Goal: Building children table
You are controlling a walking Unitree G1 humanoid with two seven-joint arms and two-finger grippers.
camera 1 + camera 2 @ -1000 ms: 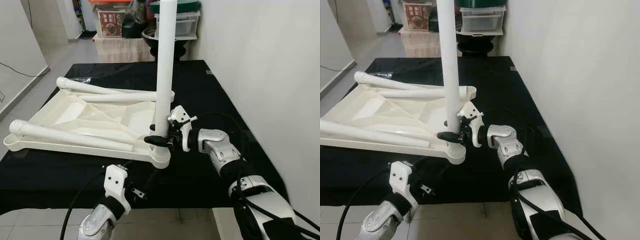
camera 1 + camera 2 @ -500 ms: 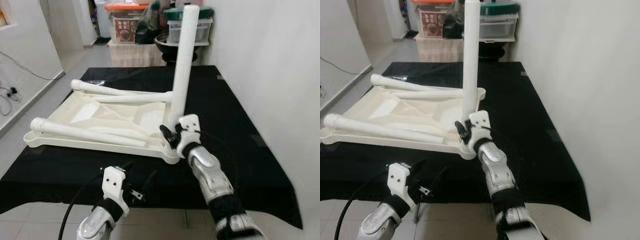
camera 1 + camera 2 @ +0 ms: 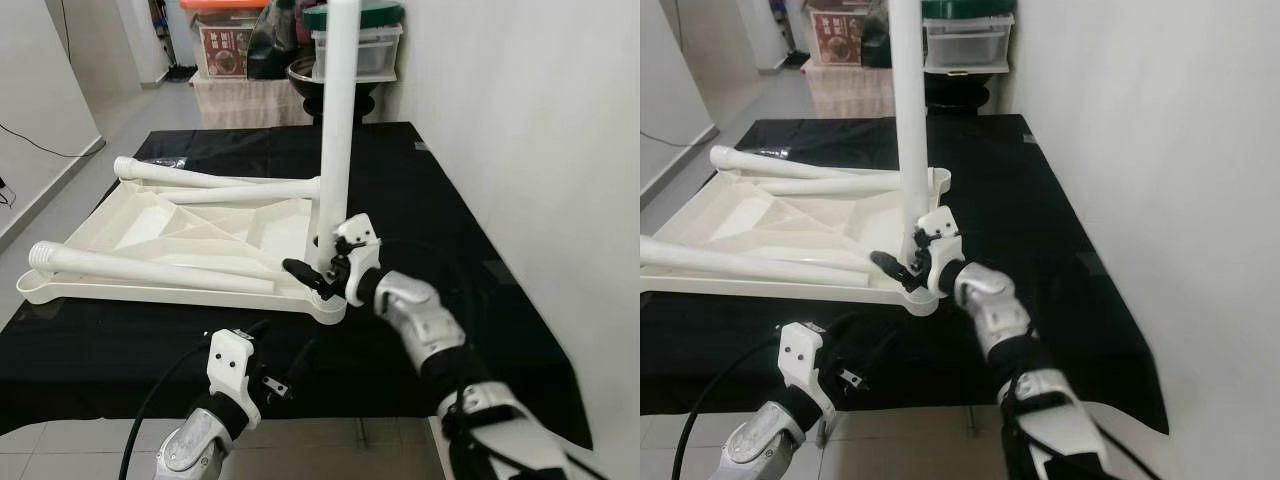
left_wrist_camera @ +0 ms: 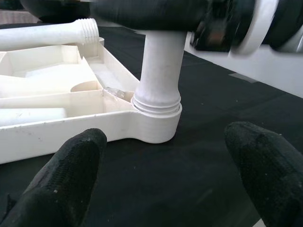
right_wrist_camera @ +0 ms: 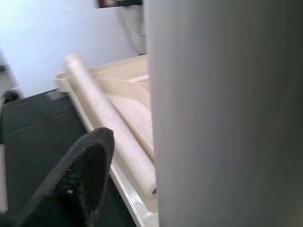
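Observation:
An upturned white children's table top (image 3: pixel 150 225) lies on the black table (image 3: pixel 470 200). One white leg (image 3: pixel 335 130) stands upright in its near right corner socket (image 4: pixel 156 120). My right gripper (image 3: pixel 318 272) is at the base of this leg, open, with one finger (image 5: pixel 85 175) in front and a small gap to the leg (image 5: pixel 227 113); the other finger is hidden behind it. Three loose legs lie on the top: one along the near edge (image 3: pixel 150 268), two at the far side (image 3: pixel 210 180). My left gripper (image 4: pixel 165 175) hovers open just before the socket corner, touching nothing.
A white wall runs close along the table's right side. Storage boxes (image 3: pixel 365 45) and a dark bowl (image 3: pixel 305 75) stand beyond the far end. Grey floor lies to the left. The table's near edge (image 3: pixel 120 425) is right under my left arm.
The camera has barely shifted. My right forearm has swung round at the leg's base, from off to the right to nearer the front. The left gripper has stayed low and open.

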